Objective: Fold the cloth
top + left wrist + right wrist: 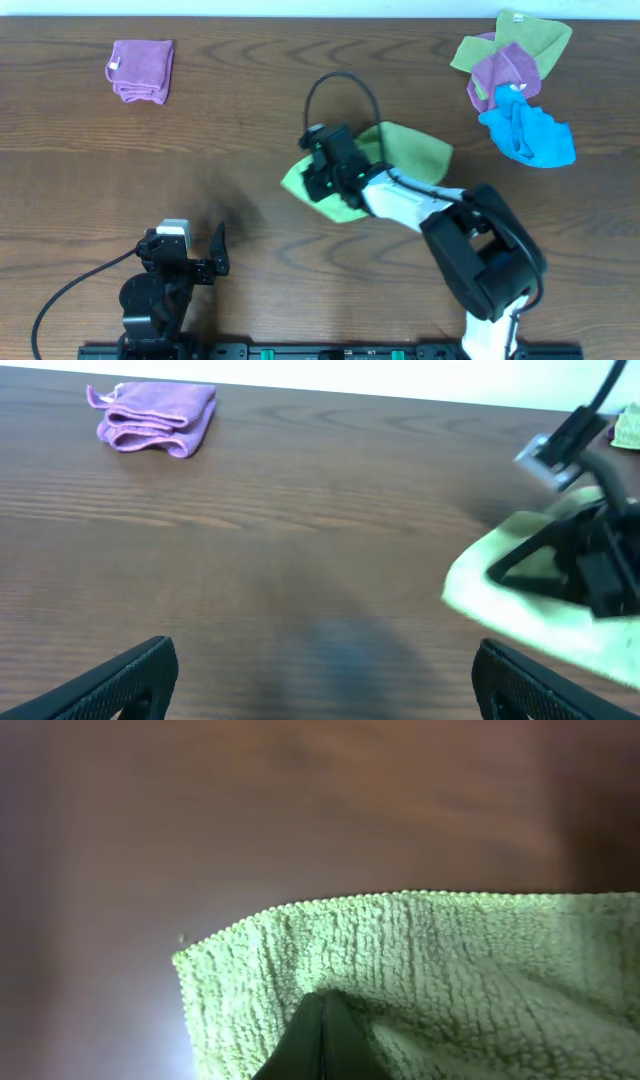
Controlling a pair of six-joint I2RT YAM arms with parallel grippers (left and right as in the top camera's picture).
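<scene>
Lime-green cloth (415, 150) pinched in right fingers (322, 1040); left fingers (130, 678) spread wide.

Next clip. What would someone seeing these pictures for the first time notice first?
The right gripper stands out at the middle of the table, shut on the lime-green cloth. Next comes the bright heap of green, purple and blue cloths at the far right, with a folded purple cloth at the far left. The left gripper sits open near the front edge, holding nothing.
</scene>
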